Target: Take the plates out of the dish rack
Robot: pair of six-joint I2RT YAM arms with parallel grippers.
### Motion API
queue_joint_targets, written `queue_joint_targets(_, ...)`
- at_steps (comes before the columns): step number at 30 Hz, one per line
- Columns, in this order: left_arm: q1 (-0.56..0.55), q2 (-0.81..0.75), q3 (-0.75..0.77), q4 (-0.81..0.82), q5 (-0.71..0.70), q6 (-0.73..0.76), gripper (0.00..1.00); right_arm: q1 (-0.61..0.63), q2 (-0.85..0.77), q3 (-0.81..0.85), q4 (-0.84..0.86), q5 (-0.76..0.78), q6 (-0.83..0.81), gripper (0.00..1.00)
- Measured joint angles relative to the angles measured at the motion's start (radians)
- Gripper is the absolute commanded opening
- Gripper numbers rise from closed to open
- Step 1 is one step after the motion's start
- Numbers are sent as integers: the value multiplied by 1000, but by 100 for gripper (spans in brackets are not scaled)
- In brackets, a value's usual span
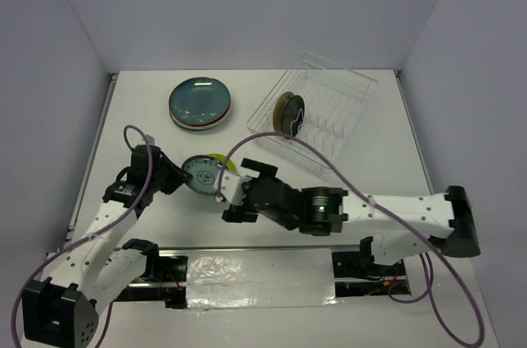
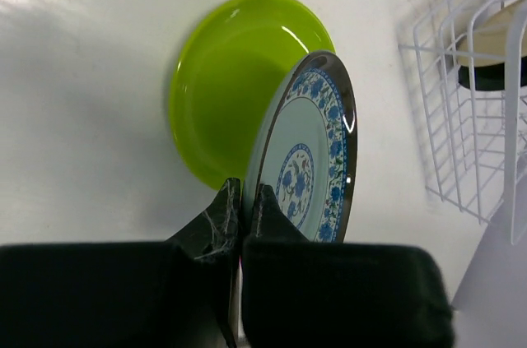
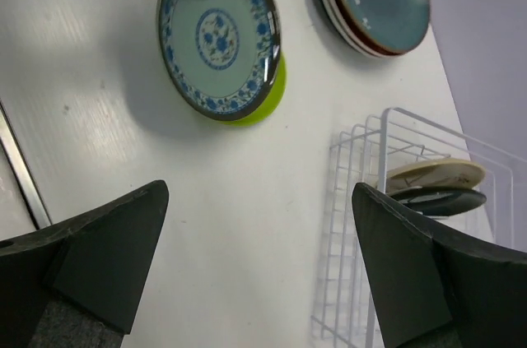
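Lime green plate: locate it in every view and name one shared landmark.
Top external: lime green plate centre-left, a sliver behind the blue-patterned plate.
Left wrist: upper centre, mostly exposed.
Right wrist: top centre, a crescent beneath that plate.
Shared landmark: the blue-patterned plate overlaps it in all three.

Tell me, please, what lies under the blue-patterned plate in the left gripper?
A lime green plate lies on the table beneath the blue-patterned plate; from the right wrist only its lower rim shows, the rest covered.
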Motion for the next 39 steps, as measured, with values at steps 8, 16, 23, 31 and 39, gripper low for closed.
queue_joint_targets(8,4,175,-61,237,-38,22,21,-86,-259,-82,45,-12,185,100)
queue_joint_targets(16,11,323,-91,345,-41,36,81,-341,-267,-86,16,-49,489,100)
queue_joint_targets(23,4,443,-18,284,-55,69,97,-601,-21,14,-75,-114,860,100)
queue_joint_targets(31,-18,285,71,42,-149,104,100,-742,369,356,-282,-72,1213,91)
queue_joint_targets(39,-23,-37,336,-133,-206,289,99,-875,377,339,-237,-68,1318,60)
